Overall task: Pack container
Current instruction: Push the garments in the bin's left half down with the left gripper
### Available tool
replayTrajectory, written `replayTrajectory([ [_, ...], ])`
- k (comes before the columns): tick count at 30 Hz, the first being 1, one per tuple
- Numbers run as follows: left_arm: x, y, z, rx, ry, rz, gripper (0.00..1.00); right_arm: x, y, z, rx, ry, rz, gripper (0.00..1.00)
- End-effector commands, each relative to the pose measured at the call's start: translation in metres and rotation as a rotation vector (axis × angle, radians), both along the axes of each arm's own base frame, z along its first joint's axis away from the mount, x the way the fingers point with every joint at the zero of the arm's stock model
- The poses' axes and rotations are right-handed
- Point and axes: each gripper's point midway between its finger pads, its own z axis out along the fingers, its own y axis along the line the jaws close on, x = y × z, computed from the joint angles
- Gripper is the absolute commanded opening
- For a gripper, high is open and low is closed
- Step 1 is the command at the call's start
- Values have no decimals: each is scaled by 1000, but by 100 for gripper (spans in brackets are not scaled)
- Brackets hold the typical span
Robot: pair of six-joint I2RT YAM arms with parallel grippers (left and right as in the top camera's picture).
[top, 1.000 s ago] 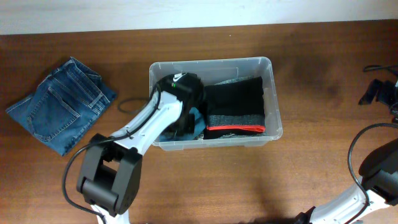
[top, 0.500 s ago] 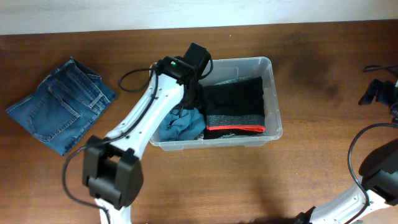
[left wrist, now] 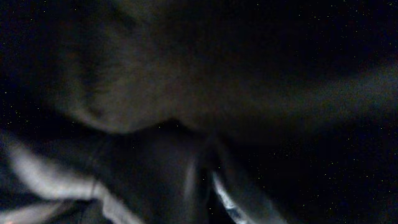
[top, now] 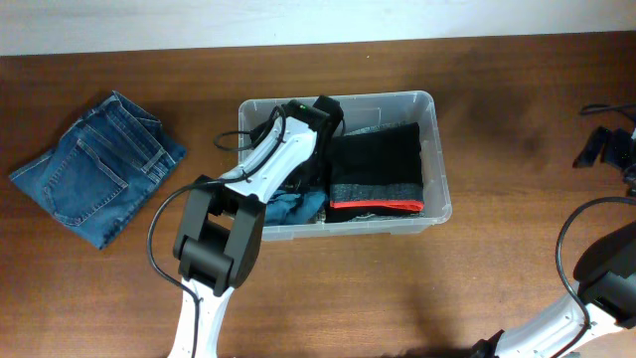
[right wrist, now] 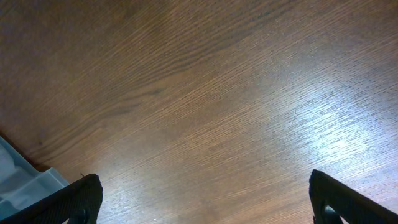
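The clear container point(top: 433, 149) stands mid-table. It holds a folded black garment with a red edge point(top: 378, 169) on the right and a teal garment point(top: 295, 209) at the front left. My left gripper point(top: 323, 114) reaches down into the container's back left part, next to the black garment. Its jaws are hidden from overhead. The left wrist view shows only dark, blurred fabric point(left wrist: 155, 81) close to the lens. My right gripper point(right wrist: 205, 205) is open and empty over bare table, with the container's corner point(right wrist: 18, 177) at its lower left. It also shows overhead point(top: 601, 147) at the far right.
Folded blue jeans point(top: 99, 169) lie on the table at the left, apart from the container. A black cable point(top: 227, 141) loops off the left arm beside the tub. The right arm's base point(top: 456, 356) stands at the front right.
My left gripper rose off the teal garment, swung toward the tub's back edge, then came down again deeper in the tub. The teal garment now lies partly covered by the left arm. The right arm has not moved.
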Motion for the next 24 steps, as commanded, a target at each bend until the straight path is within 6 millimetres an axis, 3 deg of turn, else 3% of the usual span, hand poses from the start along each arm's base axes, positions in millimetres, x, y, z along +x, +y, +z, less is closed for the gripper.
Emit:
replayTrajectory([
  [1,24,-14,90,-116,-199,3,1,0,1,2,0,-8,-1,98],
  [3,25,-23,143,-215,-302,-6,3,0,1,2,1,-8,-1,98],
  [5,21,-30,182,-294,-385,-18,6,0,1,2,0,-8,-1,98],
  [8,12,-40,213,-376,-438,-42,6,0,1,2,0,-8,-1,98],
  [10,7,-47,215,-385,-435,-60,6,0,1,2,0,-8,-1,98],
  [15,5,-56,197,-389,-380,-72,6,0,1,2,0,-8,-1,98],
  [17,-1,-70,189,-428,-332,-92,1,0,1,2,0,-8,-1,98],
  [24,-21,-123,149,-447,-238,-192,1,0,1,2,0,-8,-1,98],
])
